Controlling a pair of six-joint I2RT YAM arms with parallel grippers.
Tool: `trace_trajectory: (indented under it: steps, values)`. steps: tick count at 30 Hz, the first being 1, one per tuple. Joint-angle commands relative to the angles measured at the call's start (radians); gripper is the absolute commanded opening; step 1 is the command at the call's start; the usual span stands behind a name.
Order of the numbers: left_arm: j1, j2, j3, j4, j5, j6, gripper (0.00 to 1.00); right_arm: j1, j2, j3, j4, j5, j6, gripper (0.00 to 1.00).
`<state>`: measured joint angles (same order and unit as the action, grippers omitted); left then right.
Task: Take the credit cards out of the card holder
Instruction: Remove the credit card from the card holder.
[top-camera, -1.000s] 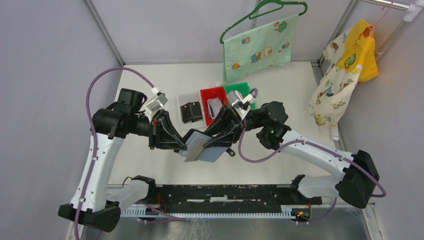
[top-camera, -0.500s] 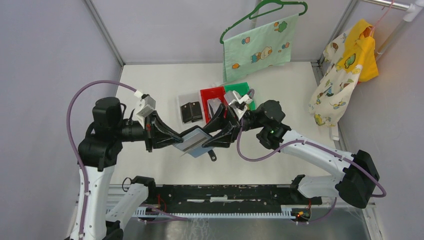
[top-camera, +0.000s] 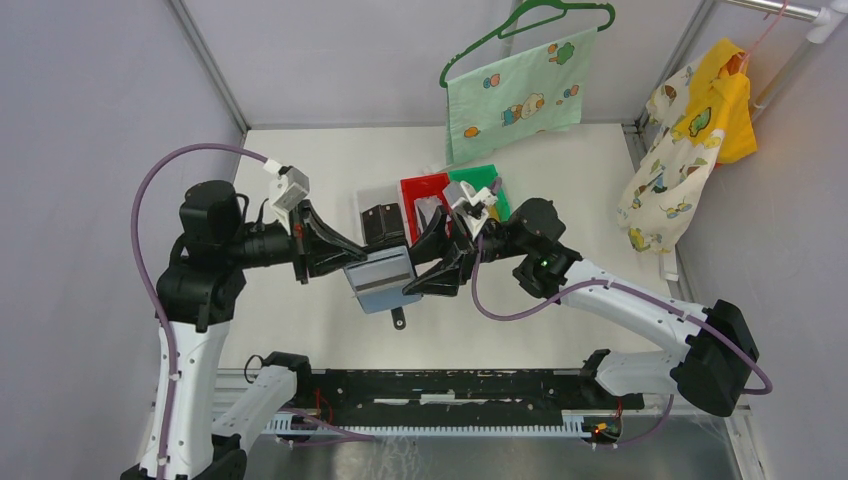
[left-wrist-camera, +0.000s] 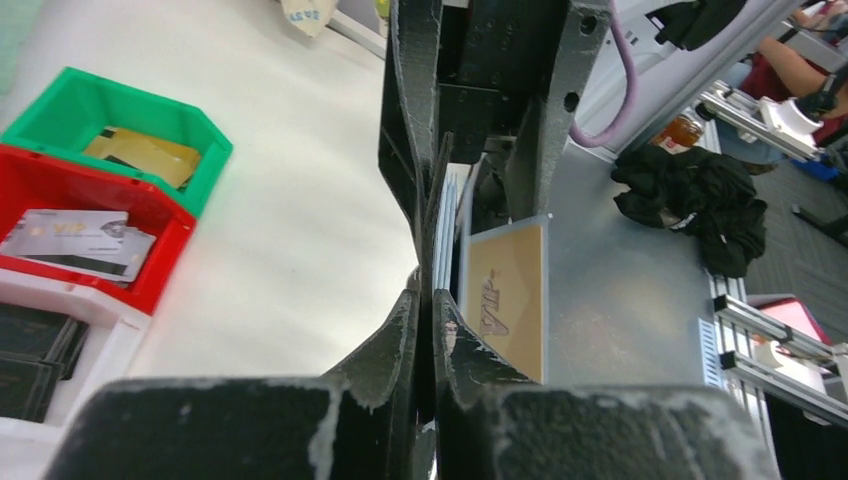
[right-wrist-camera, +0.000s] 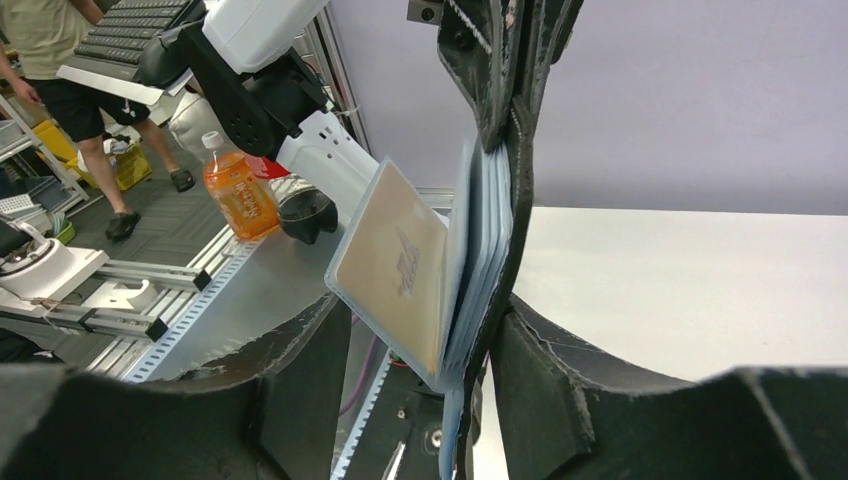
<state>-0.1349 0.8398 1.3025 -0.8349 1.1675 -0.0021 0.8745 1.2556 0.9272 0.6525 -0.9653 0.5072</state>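
While left gripper (top-camera: 348, 262) clamps black leather-like folding card holder (top-camera: 380, 280), I log right gripper (top-camera: 412, 284) apart around tan-gold card (right-wrist-camera: 395, 265).

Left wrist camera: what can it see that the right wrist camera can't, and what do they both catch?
Only the left wrist view shows the green bin holding a loose gold card, the red bin holding whitish-grey cards, and a crumpled black cloth. Only the right wrist view shows a person standing in the background. Both show the card holder edge-on with a tan-gold card in its pocket. The left gripper pinches it, and the right gripper stands open around it.
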Motion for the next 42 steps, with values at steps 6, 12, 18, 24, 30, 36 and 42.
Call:
trace_trajectory:
  steps: [6, 12, 18, 24, 30, 36, 42]
  values:
    - [0.006, 0.035, 0.069, 0.038, -0.325, -0.004, 0.02, 0.003, 0.02, 0.055, 0.042, 0.043, 0.051, 0.57]
    - [0.006, 0.103, -0.003, 0.042, -0.366, -0.015, 0.02, -0.005, 0.177, 0.133, 0.078, 0.115, 0.258, 0.32]
    - [0.006, 0.138, -0.035, 0.119, -0.296, -0.092, 0.02, -0.004, 0.194, 0.114, -0.04, 0.191, 0.205, 0.12]
    - [0.006, 0.141, -0.02, 0.193, -0.202, -0.171, 0.02, -0.003, 0.189, 0.138, -0.232, 0.288, 0.074, 0.04]
    - [0.006, 0.14, 0.016, 0.212, -0.186, -0.222, 0.02, -0.006, 0.179, 0.165, -0.341, 0.428, 0.026, 0.28]
    - [0.006, 0.142, 0.041, 0.212, -0.178, -0.247, 0.02, -0.012, 0.124, 0.081, -0.187, 0.391, 0.075, 0.55]
    - [0.006, 0.146, 0.043, 0.209, -0.153, -0.269, 0.02, -0.013, 0.087, 0.036, -0.044, 0.363, 0.11, 0.59]
